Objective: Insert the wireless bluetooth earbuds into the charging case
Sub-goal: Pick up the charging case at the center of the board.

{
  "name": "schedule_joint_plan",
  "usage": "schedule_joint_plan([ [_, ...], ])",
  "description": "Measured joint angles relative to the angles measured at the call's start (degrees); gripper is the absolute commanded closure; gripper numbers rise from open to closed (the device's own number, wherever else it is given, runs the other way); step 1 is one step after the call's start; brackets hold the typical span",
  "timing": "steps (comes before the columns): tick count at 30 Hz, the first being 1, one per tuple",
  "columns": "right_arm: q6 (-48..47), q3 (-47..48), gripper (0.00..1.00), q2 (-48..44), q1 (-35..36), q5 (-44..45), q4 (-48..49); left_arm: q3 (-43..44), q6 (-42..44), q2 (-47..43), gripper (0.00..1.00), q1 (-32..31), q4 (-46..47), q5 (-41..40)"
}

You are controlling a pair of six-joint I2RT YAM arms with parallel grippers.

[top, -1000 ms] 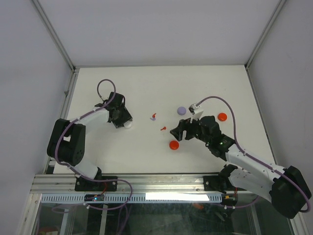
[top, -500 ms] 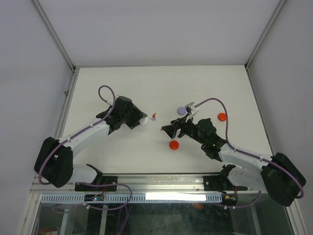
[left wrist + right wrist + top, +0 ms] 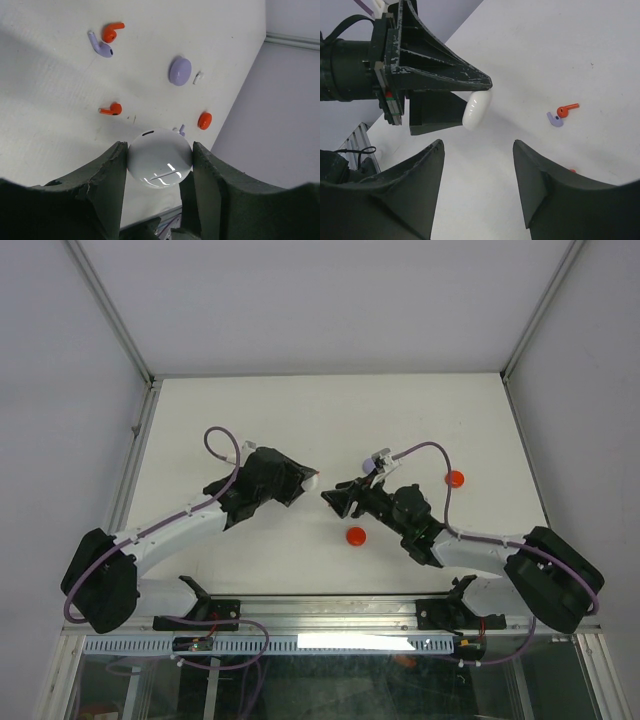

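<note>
Right wrist cam: white charging case (image 3: 477, 110), pinched in L gripper (image 3: 470, 106), sat straight ahead of R gripper (image 3: 478, 145), jaws spread.

We'd call this a robotics lab test cell: a white table (image 3: 300, 420) boxed in by plain grey panels (image 3: 60, 390) on metal struts (image 3: 109, 308), with two robot arms (image 3: 180, 525) bolted to an aluminium rail (image 3: 330, 612) up front.
</note>
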Motion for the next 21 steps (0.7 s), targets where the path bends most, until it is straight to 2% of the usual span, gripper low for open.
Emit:
schedule_joint_plan([
  [13, 5.05, 2.69, 0.50, 9.51, 0.85, 0.90, 9.38, -1.62, -4.17, -1.57, 0.60, -2.45, 3.61, -2.95],
  [21, 6.45, 4.13, 0.57, 12.96, 1.20, 1.03, 12.00, -1.79, -4.70, -1.60, 0.61, -2.82, 4.66, -3.17],
])
